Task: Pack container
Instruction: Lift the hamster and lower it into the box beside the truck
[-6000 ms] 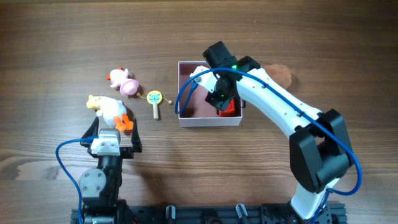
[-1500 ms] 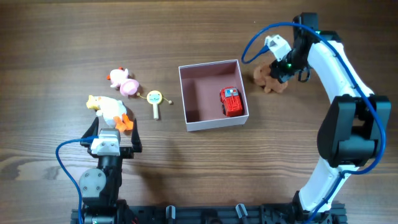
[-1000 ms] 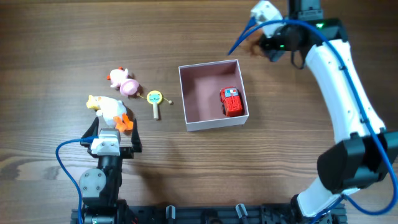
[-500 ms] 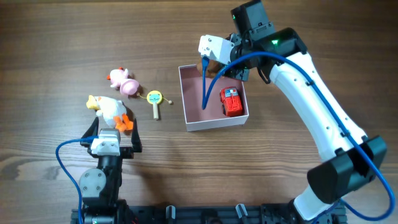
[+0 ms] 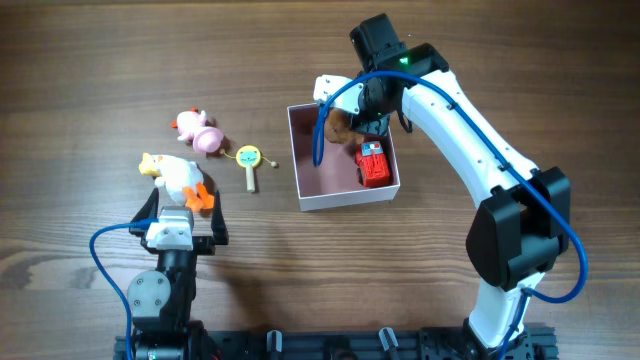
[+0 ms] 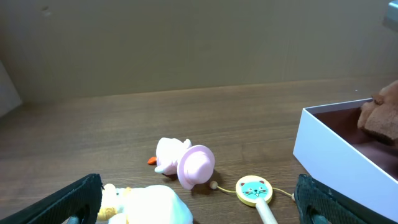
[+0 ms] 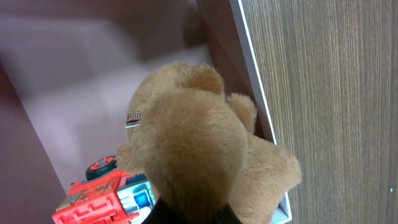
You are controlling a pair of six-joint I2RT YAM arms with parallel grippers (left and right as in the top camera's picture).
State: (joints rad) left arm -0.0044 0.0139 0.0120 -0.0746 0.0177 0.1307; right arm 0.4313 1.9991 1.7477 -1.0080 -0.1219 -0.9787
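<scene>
**Bench (image 5: 100,60), wood grain, with what we count on it.**

1. Container (image 5: 350,201): square, shallow and lidless, with white walls and a dusty pink floor. It sits on the bench a little right of centre. The left wrist view shows its far-left corner at the right edge (image 6: 333,165), and the right wrist view looks down into it (image 7: 74,93).
2. Red toy truck (image 5: 372,163): lies inside the container against the right wall. Its roof shows low in the right wrist view (image 7: 93,198).
3. Brown plush bear (image 5: 338,127): over the far part of the container, just far-left of the truck. We cannot tell whether it touches the floor. It fills the right wrist view (image 7: 193,149) and peeks over the wall in the left wrist view (image 6: 380,118).
4. Right pincer (image 5: 352,118): clamped on the plush bear, with its arm reaching in from the right.
5. Left pincer (image 5: 185,215): at the near left, jaws spread wide with nothing between them, one finger (image 6: 78,198) at the left of its own view.
6. White duck with orange feet (image 5: 178,178): just beyond the left pincer.
7. Pink toy with a hat (image 5: 197,130): far of the duck, lying on its side (image 6: 183,163).
8. Yellow cat-face rattle (image 5: 249,160): between the pink toy and the container, touching neither (image 6: 254,190).
</scene>
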